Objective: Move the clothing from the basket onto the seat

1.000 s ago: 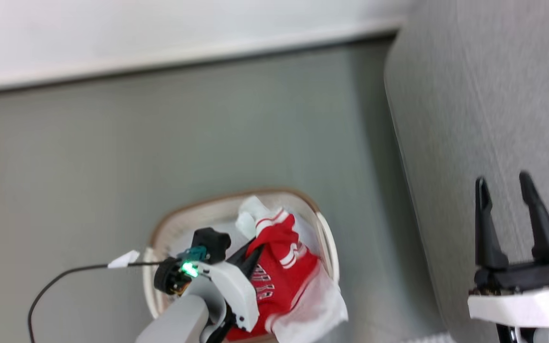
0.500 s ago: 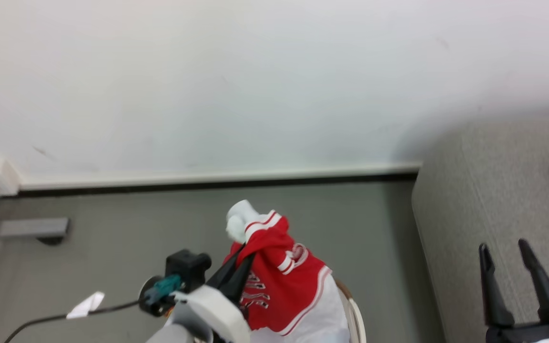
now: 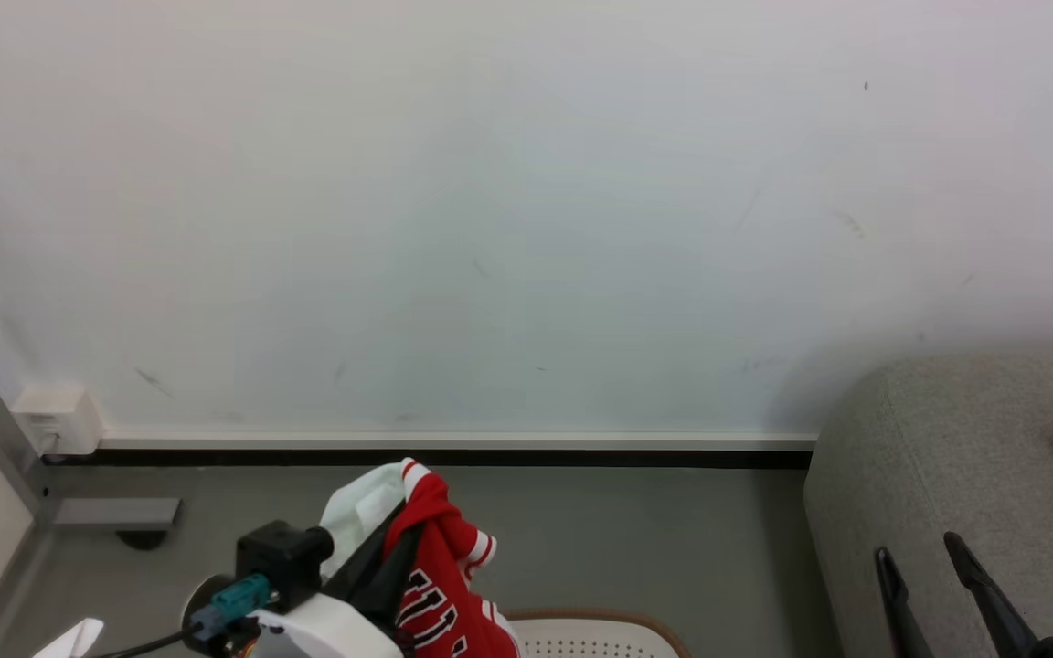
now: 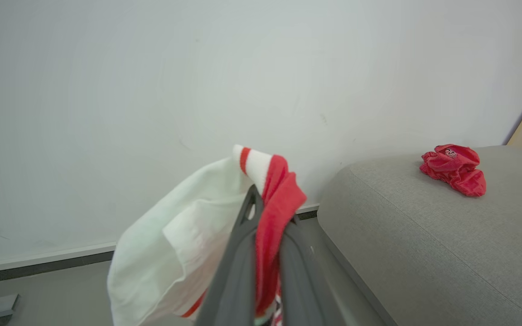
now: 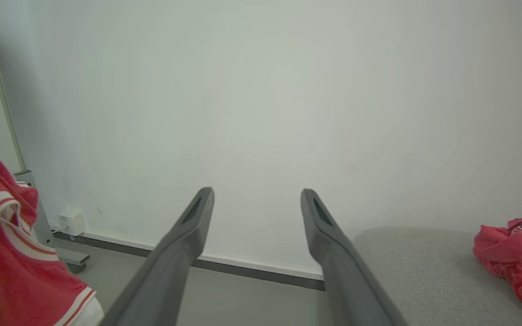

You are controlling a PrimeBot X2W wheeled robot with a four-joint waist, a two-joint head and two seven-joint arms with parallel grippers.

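Red-white garment (image 4: pixel 282 199) aloft over basket (image 3: pixel 592 640) — red bundle (image 4: pixel 454 172) on seat (image 4: pixel 424 244).

Bathing the wall (image 3: pixel 526 228) in soft, even, diffuse light, bright throughout. Darkening to a faint grey shadow where wall meets the seat (image 3: pixel 947 457) corner. Rendering the head view crisply. Blurring the clothing (image 5: pixel 12 253) at the right wrist view's left edge and softening the right gripper (image 5: pixel 256 192) near the bottom. Tilting the metal post (image 5: pixel 40 217) through wide-angle distortion.
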